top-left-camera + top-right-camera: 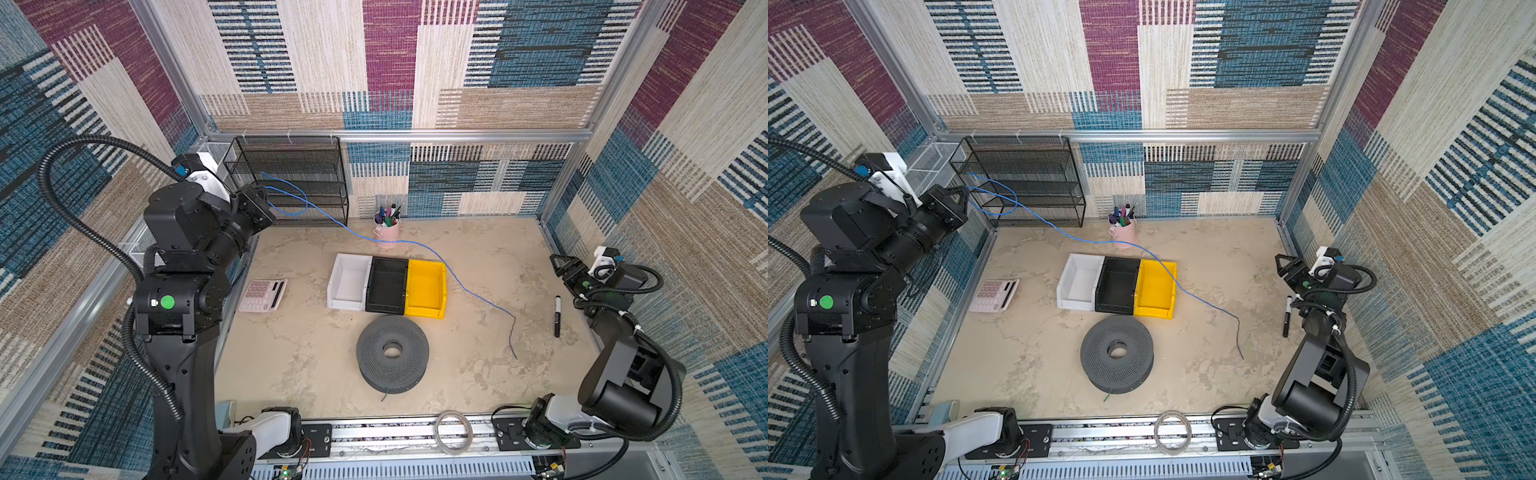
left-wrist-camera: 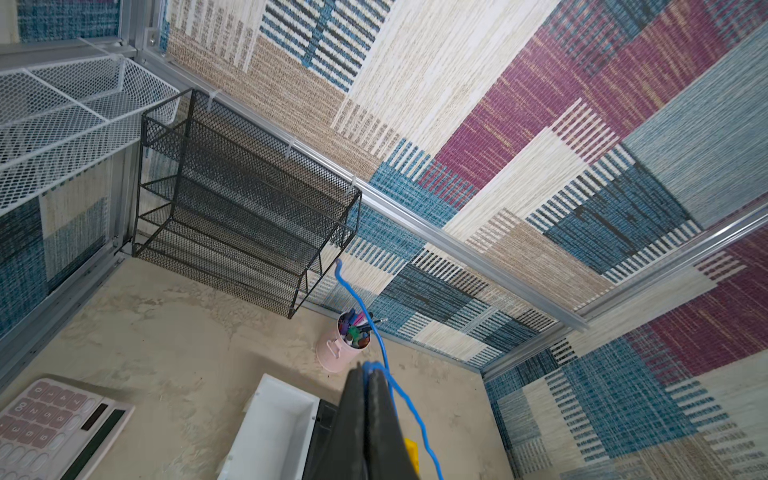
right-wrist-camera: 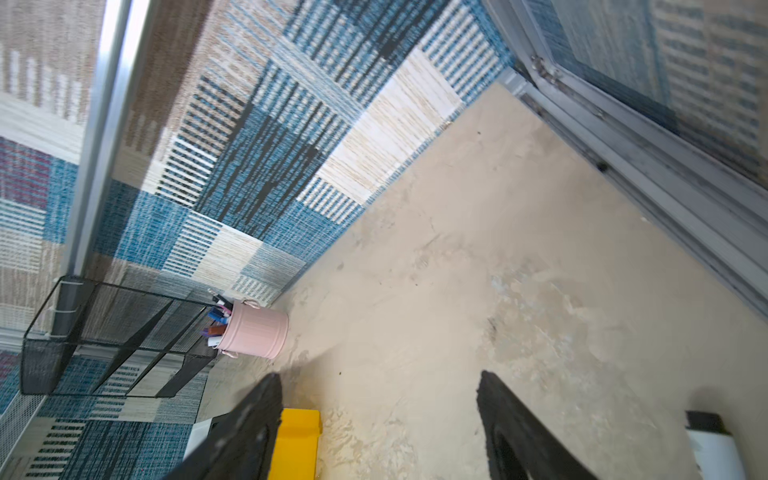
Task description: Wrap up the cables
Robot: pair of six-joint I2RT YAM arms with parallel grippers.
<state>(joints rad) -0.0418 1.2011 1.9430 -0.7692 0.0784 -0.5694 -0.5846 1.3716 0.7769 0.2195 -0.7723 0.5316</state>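
The cable is a thin bright blue wire. My left gripper is raised at the back left and shut on it; the left wrist view shows the wire pinched at the tips of that gripper. From there it loops in front of the black mesh rack, sags past the pink cup, crosses the yellow bin's corner and ends loose on the table. A grey perforated spool lies at front centre. My right gripper hovers at the right edge, open and empty.
White, black and yellow bins stand in a row mid-table. A pink calculator lies to the left and a black marker to the right. A pink cup of pens stands at the back, a clear tubing ring on the front rail.
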